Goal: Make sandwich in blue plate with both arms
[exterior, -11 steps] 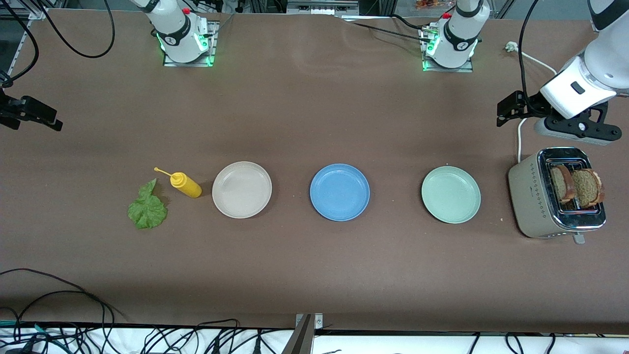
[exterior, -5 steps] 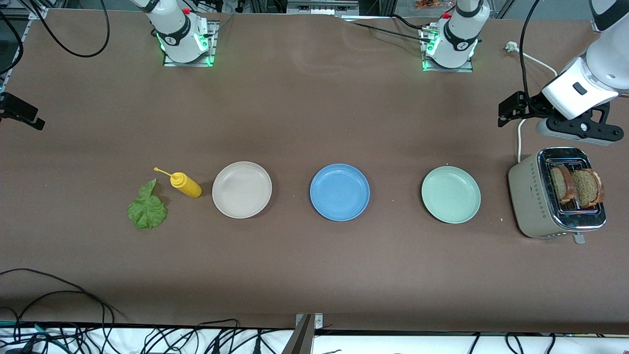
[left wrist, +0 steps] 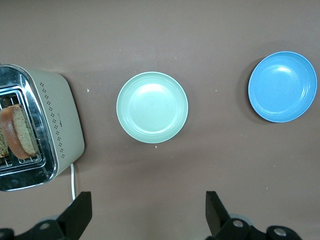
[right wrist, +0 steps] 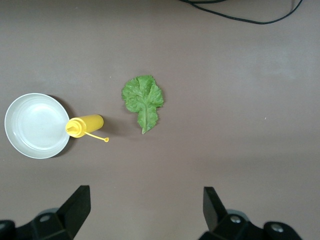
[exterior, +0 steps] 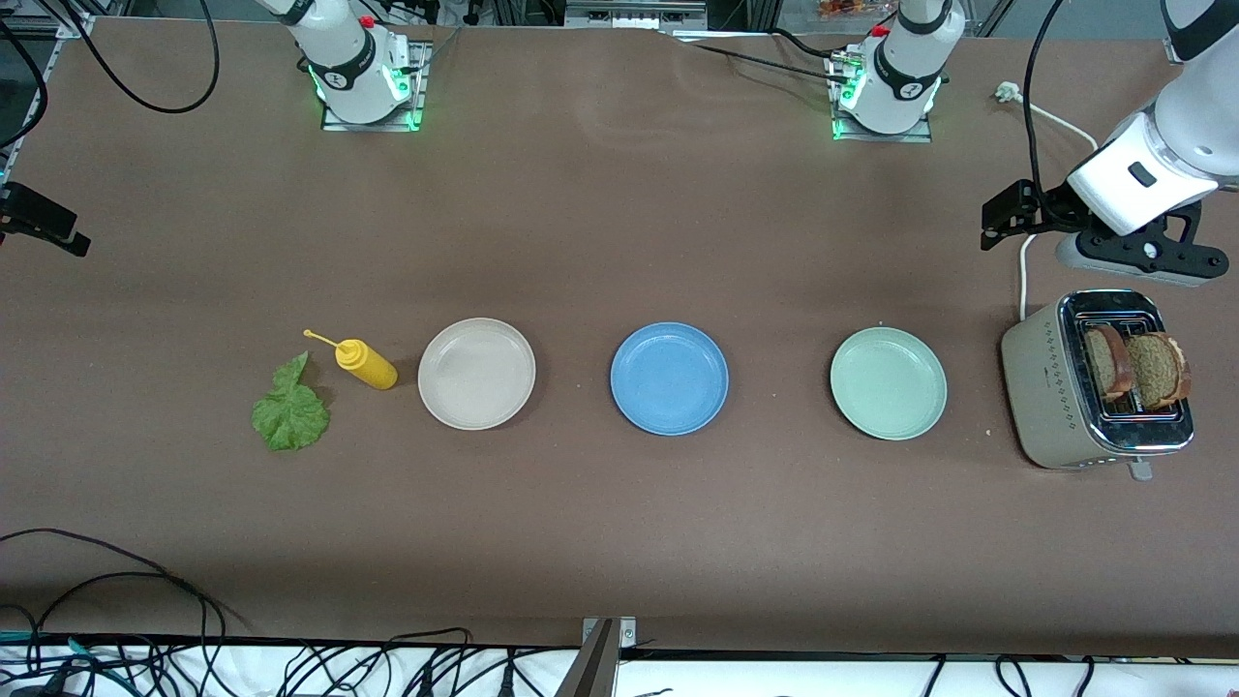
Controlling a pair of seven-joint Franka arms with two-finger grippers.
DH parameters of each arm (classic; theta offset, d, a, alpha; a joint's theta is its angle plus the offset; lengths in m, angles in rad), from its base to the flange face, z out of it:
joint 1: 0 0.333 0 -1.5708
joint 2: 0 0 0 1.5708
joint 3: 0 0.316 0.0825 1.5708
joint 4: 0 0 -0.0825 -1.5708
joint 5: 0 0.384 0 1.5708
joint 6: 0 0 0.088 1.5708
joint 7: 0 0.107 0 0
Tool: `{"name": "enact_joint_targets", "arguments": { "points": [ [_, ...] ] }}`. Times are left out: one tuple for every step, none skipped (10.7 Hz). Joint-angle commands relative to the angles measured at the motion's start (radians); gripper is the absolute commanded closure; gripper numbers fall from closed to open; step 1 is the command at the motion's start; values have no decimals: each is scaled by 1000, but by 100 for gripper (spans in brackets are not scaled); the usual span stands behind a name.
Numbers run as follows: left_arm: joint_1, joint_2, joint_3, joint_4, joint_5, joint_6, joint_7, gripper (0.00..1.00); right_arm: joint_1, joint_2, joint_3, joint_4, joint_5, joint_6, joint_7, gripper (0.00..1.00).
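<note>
Both my hands hang wide open and empty: left hand [left wrist: 145, 212] over bench [exterior: 600, 223] near the toaster [exterior: 1050, 397], right hand [right wrist: 142, 210] near the lettuce leaf [exterior: 289, 411].

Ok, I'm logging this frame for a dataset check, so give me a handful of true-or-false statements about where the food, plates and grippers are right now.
1. Both bread slices stand in the toaster. True.
2. The lettuce leaf lies on the blue plate. False: it lies on the table beside the mustard bottle, and the blue plate holds nothing.
3. The left gripper is open and holds nothing. True.
4. The right gripper is shut on the lettuce leaf. False: it is open, up above the leaf.
5. The blue plate sits between the beige plate and the green plate. True.
</note>
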Motion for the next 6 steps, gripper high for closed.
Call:
{"name": "enact_joint_targets", "arguments": {
  "points": [
    [-2,9,4,22,13,-8,17,0,2,9,-1,24,-5,-22,-7,0],
    [-2,9,4,22,13,-8,17,0,2,9,-1,24,-5,-22,-7,0],
    [-2,9,4,22,13,-8,17,0,2,9,0,24,-5,-22,-7,0],
    [-2,9,4,22,13,-8,17,0,4,9,0,24,-5,-22,-7,0],
    [-2,9,4,22,13,-8,17,0,4,9,0,24,-5,-24,-9,0],
    [-2,9,4,22,13,-8,17,0,4,9,-1,24,-7,-30,-9,0]
  ]
}}
